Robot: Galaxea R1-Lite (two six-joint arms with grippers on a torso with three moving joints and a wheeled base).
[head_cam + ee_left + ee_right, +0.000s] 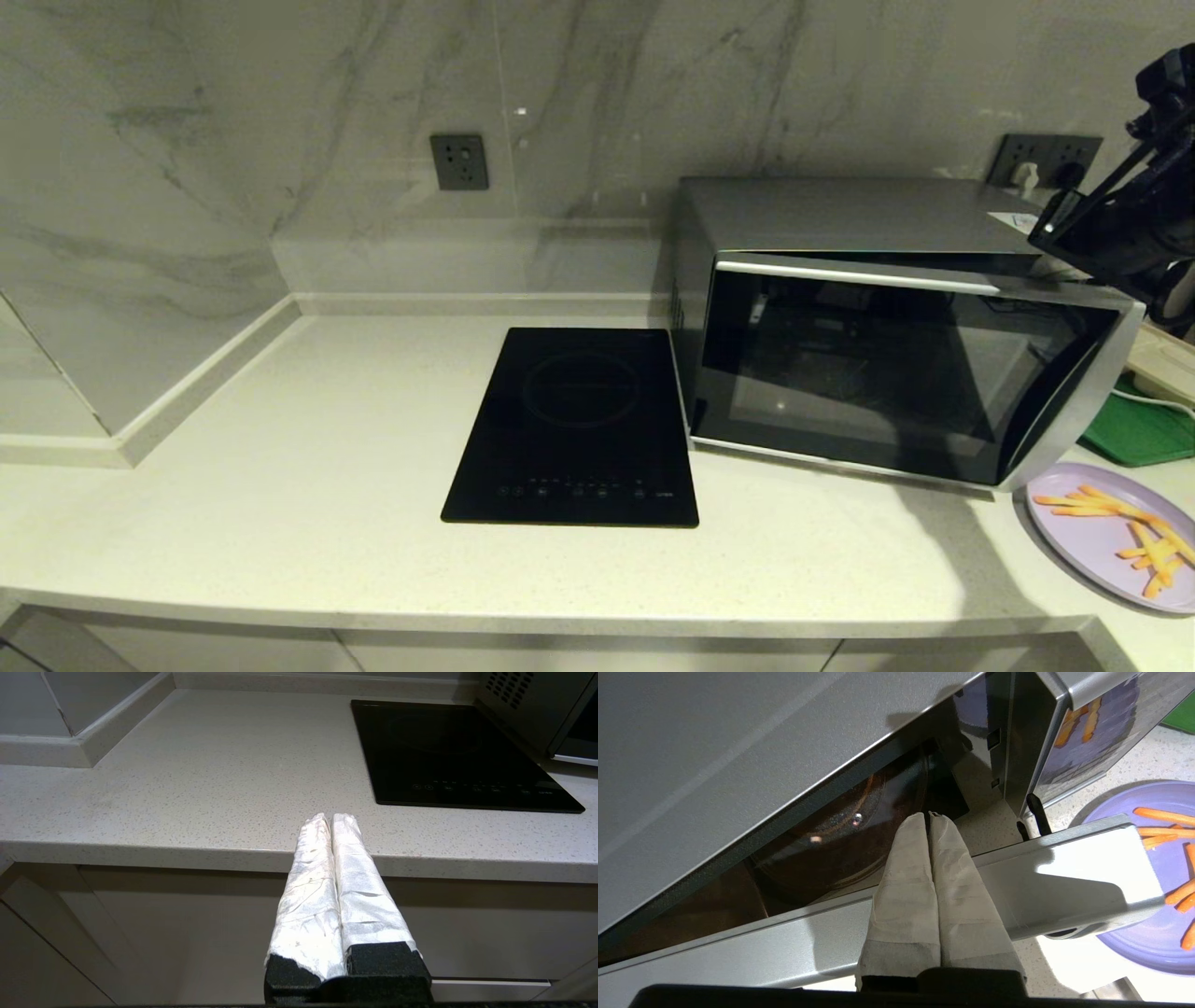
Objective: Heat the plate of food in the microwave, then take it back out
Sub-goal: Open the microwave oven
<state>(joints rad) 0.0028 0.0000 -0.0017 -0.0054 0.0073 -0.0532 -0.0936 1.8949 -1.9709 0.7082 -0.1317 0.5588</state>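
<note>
The microwave stood on the pale speckled countertop, to the right of a flat black induction cooktop and against the marble-patterned back wall. Its dark glass door was swung ajar from the right edge, hinged along the left, leaving a narrow gap between the door's silver handle strip and the cabinet. Through that gap the right wrist view showed the dark cavity and a round glass turntable.

The right gripper was positioned at the upper right of the microwave, above the door's top edge. Its two padded fingers were pressed fully together with nothing between them. The fingertips pointed into the gap above the handle strip; whether they touched the door could not be told.

The plate of food, a lilac plate carrying orange fry-like sticks, rested on the countertop at the near right, just in front of the microwave's right corner and outside the oven. A green tray lay further back, to the right of the microwave.

The left gripper was parked low at the near edge of the countertop, in front of the cabinet fronts, well to the left of the cooktop. Its white-wrapped fingers were closed against each other and held nothing.
</note>
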